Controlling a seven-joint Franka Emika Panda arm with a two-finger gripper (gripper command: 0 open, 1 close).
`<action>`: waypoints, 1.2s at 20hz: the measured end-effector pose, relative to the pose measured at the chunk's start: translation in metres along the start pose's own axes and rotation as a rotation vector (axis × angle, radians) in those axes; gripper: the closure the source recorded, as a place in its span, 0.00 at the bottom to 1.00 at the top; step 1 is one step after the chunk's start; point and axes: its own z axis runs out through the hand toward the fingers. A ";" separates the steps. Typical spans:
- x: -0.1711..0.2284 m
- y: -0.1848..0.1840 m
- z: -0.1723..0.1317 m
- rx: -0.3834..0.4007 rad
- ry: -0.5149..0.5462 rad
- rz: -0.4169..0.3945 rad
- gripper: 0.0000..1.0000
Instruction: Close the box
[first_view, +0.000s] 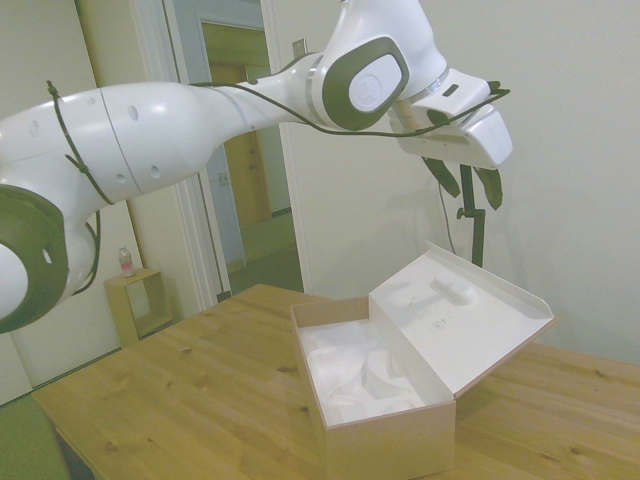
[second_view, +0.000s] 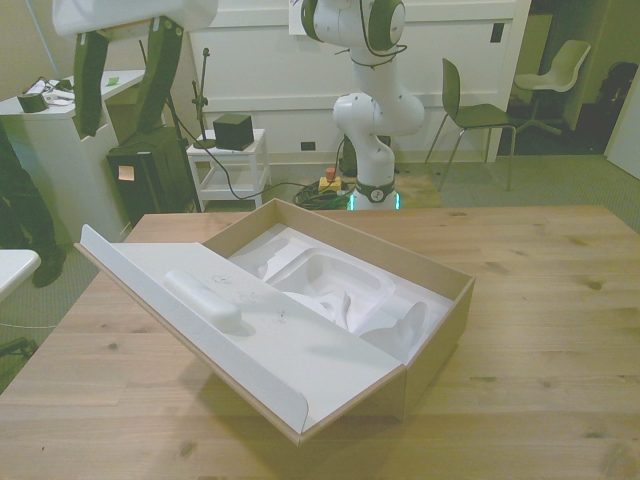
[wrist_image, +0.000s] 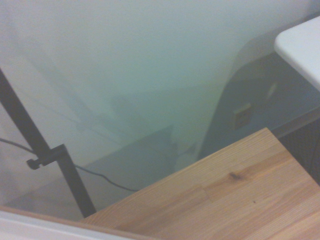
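A wooden table bears the box, lid open.

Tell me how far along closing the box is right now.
Nothing looks done: the box is open, its lid leaning out to the front view's left, white lining showing. In hand: the gripper, fingers apart, hangs high above the lid's outer edge, touching nothing. Left: lower behind the lid and swing it shut.

Box sits open on the table, lid tilted back right. Gripper hangs high above the lid, fingers apart.
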 end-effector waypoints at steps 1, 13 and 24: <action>0.003 0.001 0.007 -0.004 0.002 0.001 0.00; 0.050 0.047 0.105 -0.044 -0.034 0.034 0.00; 0.050 0.057 0.131 -0.069 -0.100 0.019 0.00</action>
